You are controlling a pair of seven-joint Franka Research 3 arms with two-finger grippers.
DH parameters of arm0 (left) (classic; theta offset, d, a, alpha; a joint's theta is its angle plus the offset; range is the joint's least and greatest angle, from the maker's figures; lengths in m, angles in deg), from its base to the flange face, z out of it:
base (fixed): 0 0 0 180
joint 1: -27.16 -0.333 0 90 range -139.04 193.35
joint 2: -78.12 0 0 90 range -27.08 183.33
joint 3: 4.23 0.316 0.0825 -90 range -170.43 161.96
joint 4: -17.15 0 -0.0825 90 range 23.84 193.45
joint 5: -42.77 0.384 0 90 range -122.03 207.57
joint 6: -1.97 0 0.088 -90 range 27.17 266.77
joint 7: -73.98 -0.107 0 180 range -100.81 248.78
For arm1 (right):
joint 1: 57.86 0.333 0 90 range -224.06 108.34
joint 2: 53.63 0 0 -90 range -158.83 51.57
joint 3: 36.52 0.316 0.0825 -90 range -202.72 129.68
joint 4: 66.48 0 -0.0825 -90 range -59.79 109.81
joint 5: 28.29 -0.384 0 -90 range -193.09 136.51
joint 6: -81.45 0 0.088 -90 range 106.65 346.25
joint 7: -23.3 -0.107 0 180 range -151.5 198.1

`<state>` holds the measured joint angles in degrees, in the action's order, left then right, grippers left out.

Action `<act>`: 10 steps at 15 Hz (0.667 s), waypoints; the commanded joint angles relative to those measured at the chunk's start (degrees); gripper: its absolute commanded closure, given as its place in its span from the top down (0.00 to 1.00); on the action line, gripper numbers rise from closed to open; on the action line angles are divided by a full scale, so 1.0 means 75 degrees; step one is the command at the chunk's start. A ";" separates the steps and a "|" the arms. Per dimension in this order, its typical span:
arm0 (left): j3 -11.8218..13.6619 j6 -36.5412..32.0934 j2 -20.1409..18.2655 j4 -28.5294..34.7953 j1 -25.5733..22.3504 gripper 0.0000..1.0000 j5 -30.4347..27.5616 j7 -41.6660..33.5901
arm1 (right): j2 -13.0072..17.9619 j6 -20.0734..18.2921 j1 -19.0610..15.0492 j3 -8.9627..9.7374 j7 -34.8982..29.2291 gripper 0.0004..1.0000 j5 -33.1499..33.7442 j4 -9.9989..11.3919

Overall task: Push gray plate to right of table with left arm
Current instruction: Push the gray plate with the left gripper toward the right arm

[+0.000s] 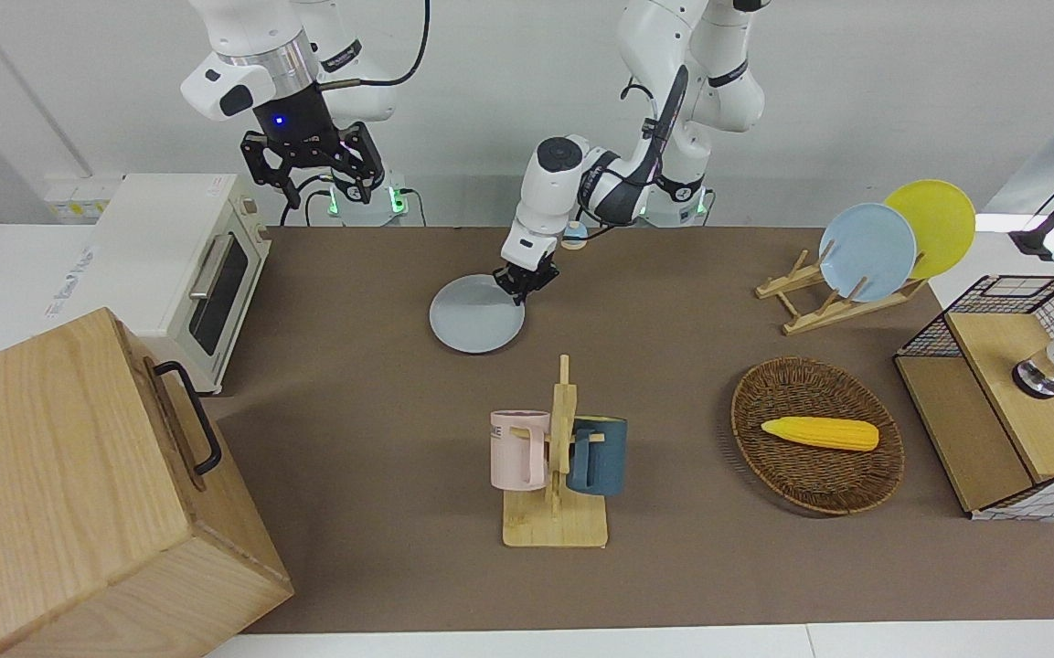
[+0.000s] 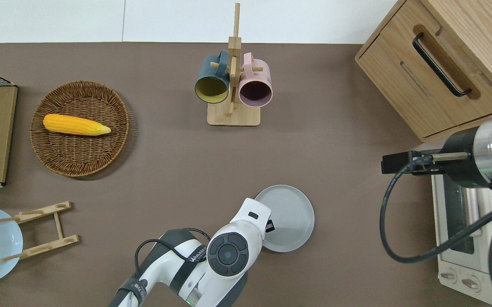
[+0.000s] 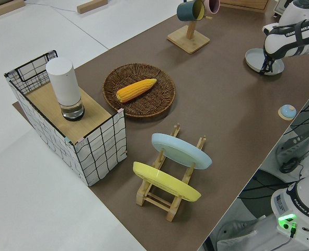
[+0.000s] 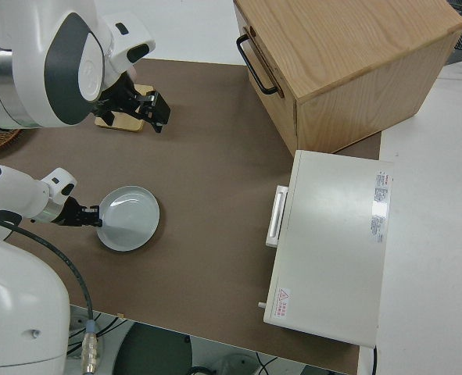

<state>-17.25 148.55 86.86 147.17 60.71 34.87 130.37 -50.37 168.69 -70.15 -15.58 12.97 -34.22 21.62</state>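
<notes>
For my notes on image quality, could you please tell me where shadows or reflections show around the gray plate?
Front view: the gray plate is evenly lit, no glare. Overhead view: a thin dark shadow runs along the plate's edge nearer the robots. Right side view: a pale sheen lies across the plate's inside, beside the left hand.
</notes>
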 commanded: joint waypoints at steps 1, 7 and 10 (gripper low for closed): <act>0.0083 0.0096 0.0335 -0.0332 0.0271 0.00 0.0057 0.0228 | -0.0048 -0.0042 -0.0049 0.0032 -0.0017 1.00 -0.0122 -0.0110; 0.0072 0.0084 0.0804 -0.0743 0.0354 0.00 0.0362 0.0638 | -0.0048 -0.0042 -0.0049 0.0031 -0.0017 1.00 -0.0122 -0.0110; 0.0072 0.0084 0.0839 -0.0813 0.0354 0.05 0.0362 0.0638 | -0.0048 -0.0042 -0.0049 0.0020 -0.0017 1.00 -0.0122 -0.0110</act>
<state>-17.28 148.63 90.85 142.73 62.41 35.96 133.15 -50.37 168.69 -70.15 -15.58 12.97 -34.22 21.62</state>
